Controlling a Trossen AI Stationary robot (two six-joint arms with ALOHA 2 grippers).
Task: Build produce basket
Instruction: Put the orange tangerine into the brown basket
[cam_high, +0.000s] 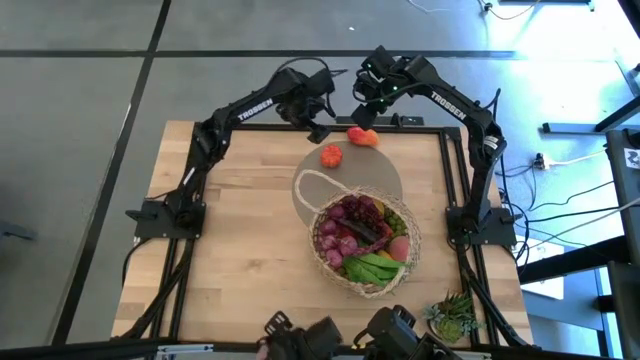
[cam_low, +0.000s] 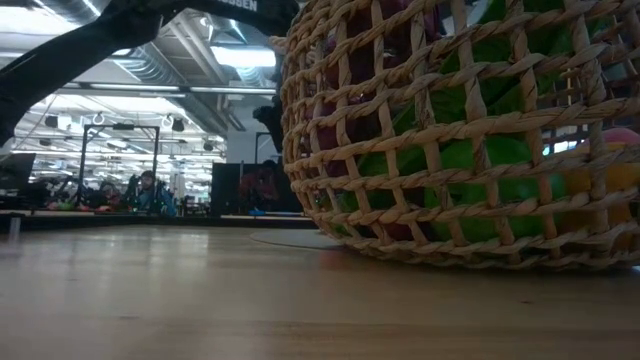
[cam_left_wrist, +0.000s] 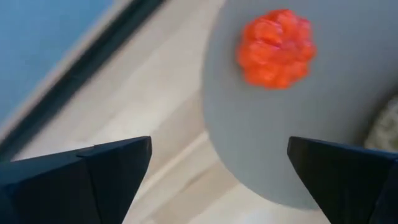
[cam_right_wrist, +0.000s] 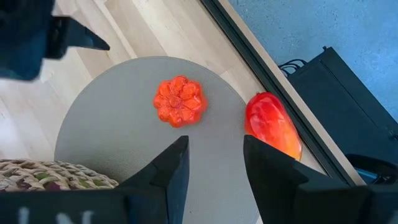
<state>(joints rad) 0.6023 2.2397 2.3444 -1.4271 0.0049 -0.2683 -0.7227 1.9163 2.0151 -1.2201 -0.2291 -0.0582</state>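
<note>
The tan wicker basket (cam_high: 365, 262) stands on a round grey mat (cam_high: 375, 178) and holds purple grapes, green pieces and other produce; in the low view the basket (cam_low: 460, 130) fills the right side. A red-orange lobed tomato (cam_high: 331, 155) lies on the mat's far part. A red-orange pepper (cam_high: 363, 137) lies at the mat's far edge. My left gripper (cam_high: 320, 130) hangs open above the tomato (cam_left_wrist: 277, 46), touching nothing. My right gripper (cam_high: 363, 112) hovers open above the spot between the tomato (cam_right_wrist: 180, 101) and the pepper (cam_right_wrist: 272, 127), holding nothing.
A spiky green potted plant (cam_high: 455, 315) stands at the table's near right corner. The black table frame (cam_right_wrist: 249, 56) runs close behind the pepper. Bare wood (cam_high: 240, 230) stretches left of the basket. The basket's thin loop handle (cam_high: 305, 190) lies over toward the mat's left side.
</note>
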